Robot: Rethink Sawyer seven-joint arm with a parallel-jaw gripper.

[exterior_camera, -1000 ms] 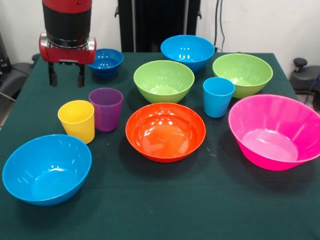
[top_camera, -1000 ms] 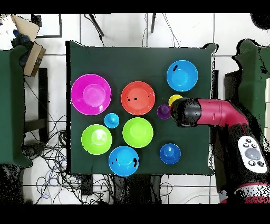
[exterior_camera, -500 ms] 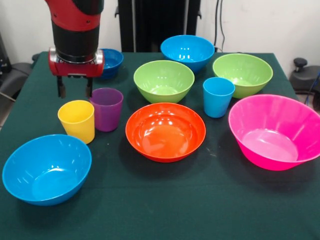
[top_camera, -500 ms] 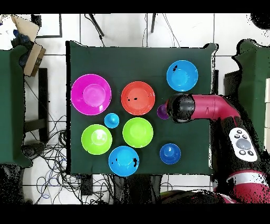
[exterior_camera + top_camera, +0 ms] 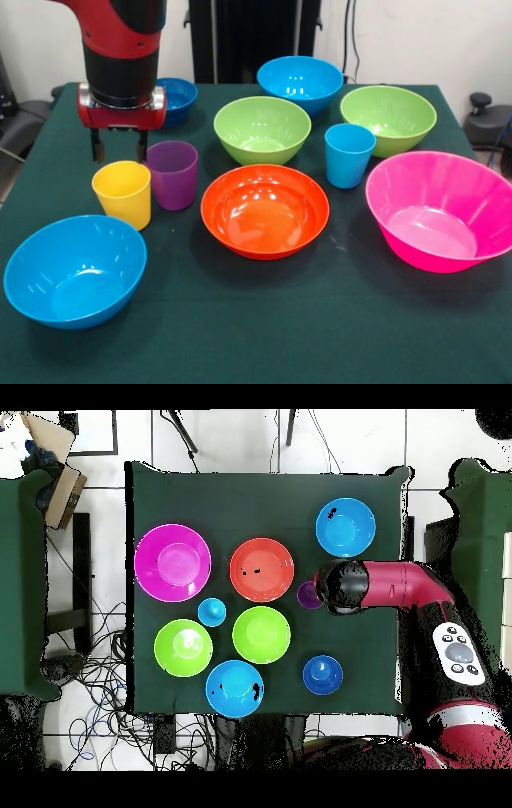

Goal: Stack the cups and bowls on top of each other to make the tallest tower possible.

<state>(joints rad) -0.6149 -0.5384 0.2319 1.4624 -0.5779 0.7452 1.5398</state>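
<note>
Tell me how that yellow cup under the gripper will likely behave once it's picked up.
The yellow cup looks like glossy plastic, so probably light, rigid and a bit slippery. It stands upright and empty, taller than wide, so a nudge from the gripper could tip it. Its tapered walls may let it slide down between the fingers.

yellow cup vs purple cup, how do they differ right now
The yellow cup is opaque; the purple cup looks slightly see-through. The yellow cup sits nearer the front camera, the purple one just behind and beside it. The open end effector hangs right above the yellow cup's far rim, not the purple cup. Both stand upright and empty.
</note>
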